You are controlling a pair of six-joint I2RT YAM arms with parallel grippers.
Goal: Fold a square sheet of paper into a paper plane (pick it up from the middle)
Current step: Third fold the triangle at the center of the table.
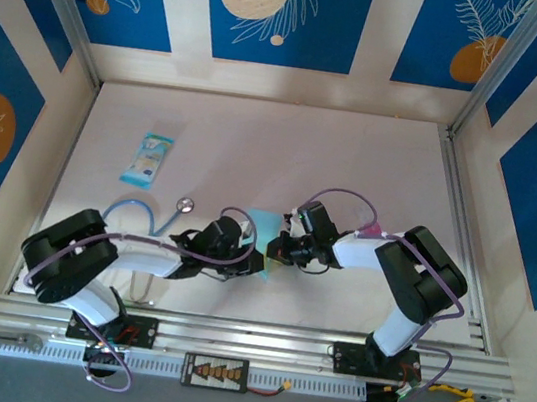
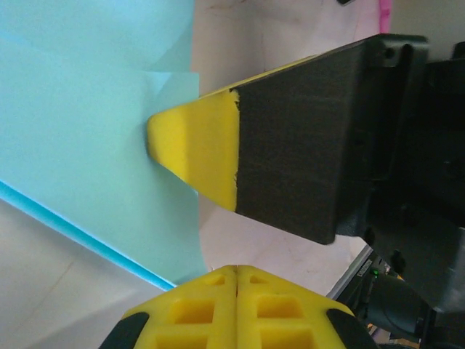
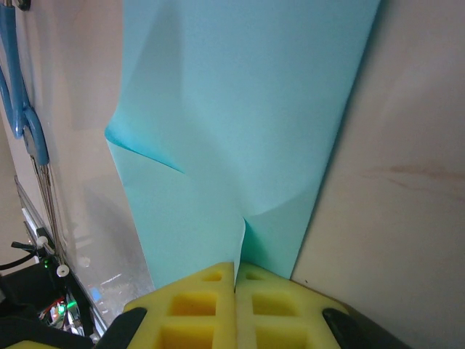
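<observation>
The light-blue square sheet of paper [image 1: 264, 229], partly folded with creases, stands off the table between both arms. My right gripper [image 3: 236, 267] is shut on its near edge, and the paper [image 3: 240, 116] rises straight out of the seam between the fingers. In the left wrist view that gripper's yellow fingertip [image 2: 189, 149] presses the sheet [image 2: 87, 131] from the right. My left gripper [image 2: 236, 270] is shut, jaws pressed together; the paper's lower corner ends at its left finger, with none showing in the seam. From above, left gripper [image 1: 251, 251] and right gripper [image 1: 279, 247] almost touch.
A blue-and-white packet [image 1: 147, 159] lies at the far left. A stethoscope [image 1: 151, 210] with blue tubing [image 3: 16, 94] lies partly under the left arm. A small pink item [image 1: 373, 228] sits by the right arm. Aluminium rail [image 1: 248, 338] runs along the near edge; walls enclose the table.
</observation>
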